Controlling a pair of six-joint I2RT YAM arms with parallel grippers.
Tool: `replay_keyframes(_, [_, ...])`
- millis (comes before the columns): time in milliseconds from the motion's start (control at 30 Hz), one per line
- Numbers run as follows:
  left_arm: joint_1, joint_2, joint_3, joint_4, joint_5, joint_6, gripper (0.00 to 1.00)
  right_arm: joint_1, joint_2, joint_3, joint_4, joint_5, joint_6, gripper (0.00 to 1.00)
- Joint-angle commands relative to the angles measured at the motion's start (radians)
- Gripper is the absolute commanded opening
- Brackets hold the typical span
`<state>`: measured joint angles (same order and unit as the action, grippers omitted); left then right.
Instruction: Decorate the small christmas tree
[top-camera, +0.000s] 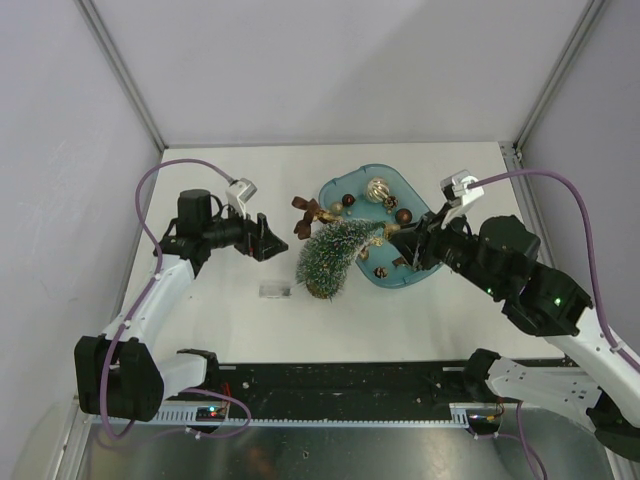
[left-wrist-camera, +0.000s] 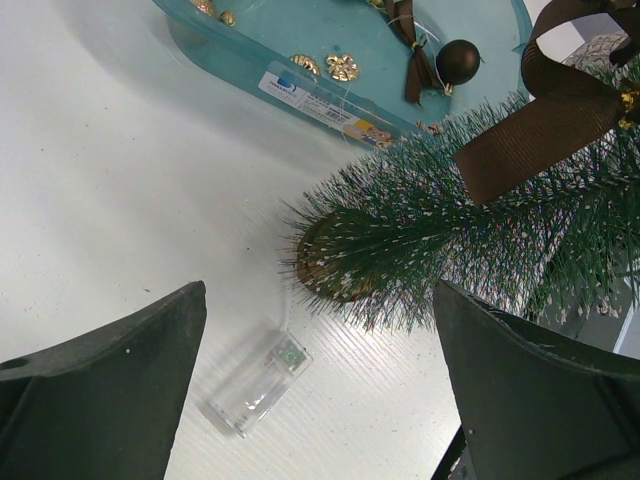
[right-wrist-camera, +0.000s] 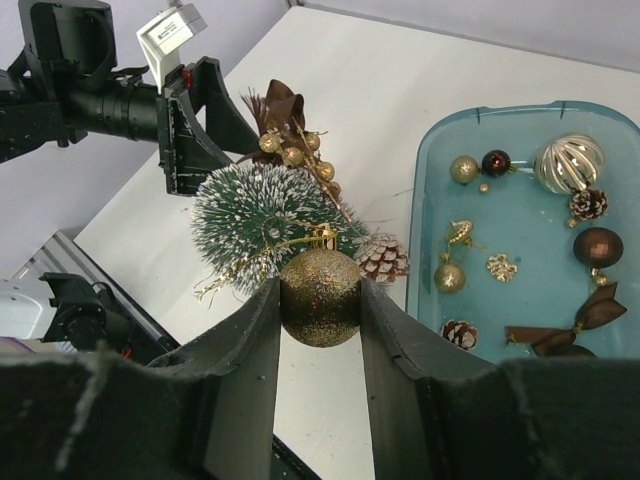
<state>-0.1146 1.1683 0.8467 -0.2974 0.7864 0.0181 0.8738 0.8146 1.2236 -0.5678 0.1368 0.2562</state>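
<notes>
The small christmas tree (top-camera: 335, 258) stands on its brown base (left-wrist-camera: 325, 268) by the teal tray, its tip high above the table. A brown bow (left-wrist-camera: 540, 130) and a pine cone (right-wrist-camera: 383, 258) sit on or against it. My right gripper (right-wrist-camera: 320, 292) is shut on a gold glitter ball (right-wrist-camera: 320, 300), held just off the tree's tip (right-wrist-camera: 255, 215); the ball's gold cord lies in the bristles. My left gripper (top-camera: 270, 240) is open and empty, left of the tree, its jaws wide in the left wrist view (left-wrist-camera: 320, 400).
A clear plastic battery box (left-wrist-camera: 255, 385) lies on the table by the tree's base, also seen from the top (top-camera: 274, 290). The tray (right-wrist-camera: 425, 190) holds several baubles, pine cones and a brown bow (right-wrist-camera: 565, 325). The brown bow with gold berries (top-camera: 308, 212) hangs on the tree.
</notes>
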Motion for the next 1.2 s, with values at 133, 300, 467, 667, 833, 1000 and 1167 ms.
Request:
replay_keyframes(133, [0.009,-0.033,-0.003,0.018,0.013,0.007,1.0,0.005,0.006,-0.016,0.033,0.032,-0.02,0.38])
replay_keyframes(300, [0.009,-0.034,-0.002,0.017,0.013,0.006,1.0,0.005,-0.003,-0.018,0.055,0.023,-0.019,0.48])
replay_keyframes(467, [0.008,-0.034,-0.003,0.018,0.013,0.007,1.0,0.004,-0.007,-0.018,0.069,0.01,-0.018,0.54])
replay_keyframes(667, [0.009,-0.036,0.0,0.017,0.011,0.008,1.0,0.003,-0.01,-0.018,0.081,-0.004,-0.02,0.55])
replay_keyframes(833, [0.009,-0.034,-0.001,0.018,0.005,0.01,1.0,0.003,-0.026,-0.018,0.082,-0.011,-0.028,0.56])
replay_keyframes(1000, [0.043,-0.009,0.007,0.017,0.027,-0.002,1.0,-0.005,-0.056,-0.016,0.078,-0.03,-0.03,0.59])
replay_keyframes(1167, [0.146,0.052,0.031,0.017,0.112,-0.054,1.0,-0.02,-0.072,-0.005,0.067,-0.058,-0.029,0.6])
